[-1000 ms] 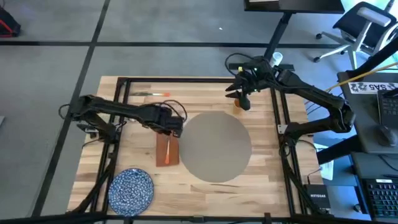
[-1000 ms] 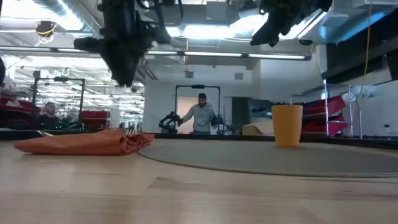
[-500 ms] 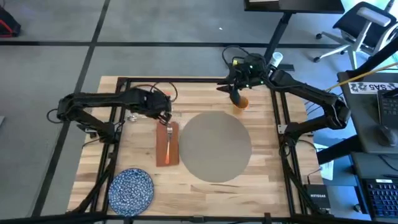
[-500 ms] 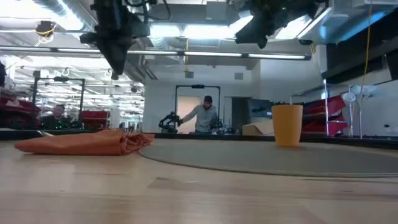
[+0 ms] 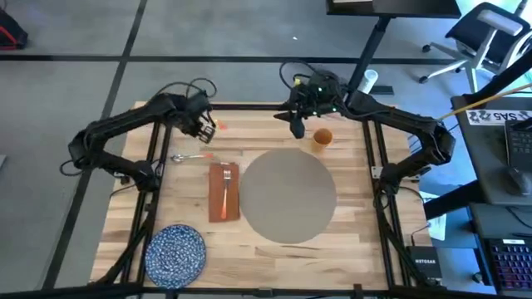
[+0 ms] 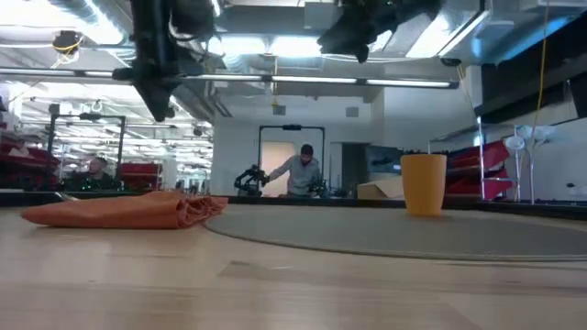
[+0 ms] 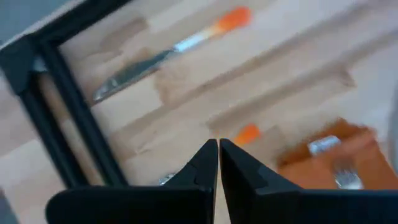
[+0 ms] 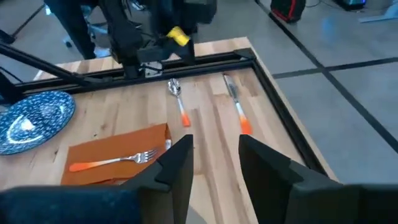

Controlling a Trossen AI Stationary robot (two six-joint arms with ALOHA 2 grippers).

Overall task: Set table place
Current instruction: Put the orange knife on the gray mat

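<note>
The round grey-beige place (image 5: 287, 195) lies flat at the middle of the wooden table (image 5: 349, 241). To its left a rust-red napkin (image 5: 224, 193) carries a fork (image 8: 112, 162). A spoon (image 5: 189, 157) and a knife (image 7: 168, 53) lie near the far left corner. An orange cup (image 5: 322, 138) stands upright beyond the place. A blue speckled plate (image 5: 176, 252) rests at the near left. My left gripper (image 5: 202, 124) hangs shut above the knife. My right gripper (image 5: 298, 124) hangs open, left of the cup, touching nothing.
Black frame rails (image 5: 249, 106) run along the table's far edge and down both sides. In the low view a person (image 6: 301, 174) stands in the room far behind the table. Bare wood shows between the plate and the place.
My left gripper has risen from over the napkin and gone toward the table's far left corner; the fork stays on the napkin. My right gripper has moved from above the cup toward the table's left along the far edge, rising a little.
</note>
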